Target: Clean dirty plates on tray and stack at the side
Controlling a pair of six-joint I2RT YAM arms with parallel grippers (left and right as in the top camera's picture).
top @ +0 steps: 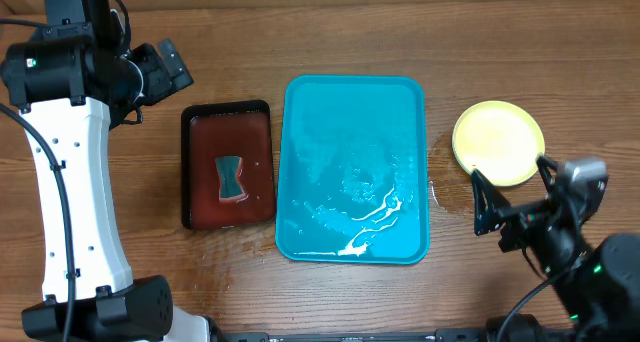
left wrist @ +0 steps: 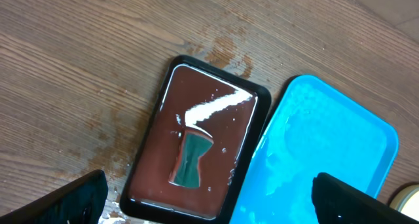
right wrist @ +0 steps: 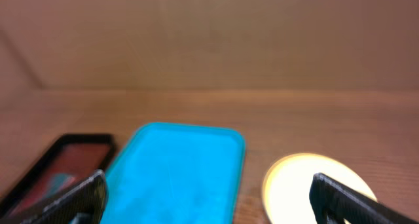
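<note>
A yellow-green rimmed plate (top: 498,140) lies on the table to the right of the turquoise tray (top: 352,92); whether more plates lie under it I cannot tell. No blue-rimmed plate shows. The tray holds only water and white foam streaks. My right gripper (top: 508,204) is open and empty, just in front of the plate (right wrist: 308,185), with the tray (right wrist: 177,171) to its left. My left gripper (top: 160,67) is open and empty at the far left, above the table, looking down on the tray (left wrist: 327,152).
A small black tray (top: 227,112) with brown-red liquid stands left of the turquoise tray and holds a blue-green sponge (top: 231,177); both show in the left wrist view, the tray (left wrist: 150,152) and the sponge (left wrist: 190,158). Wet patches mark the wood near the plate.
</note>
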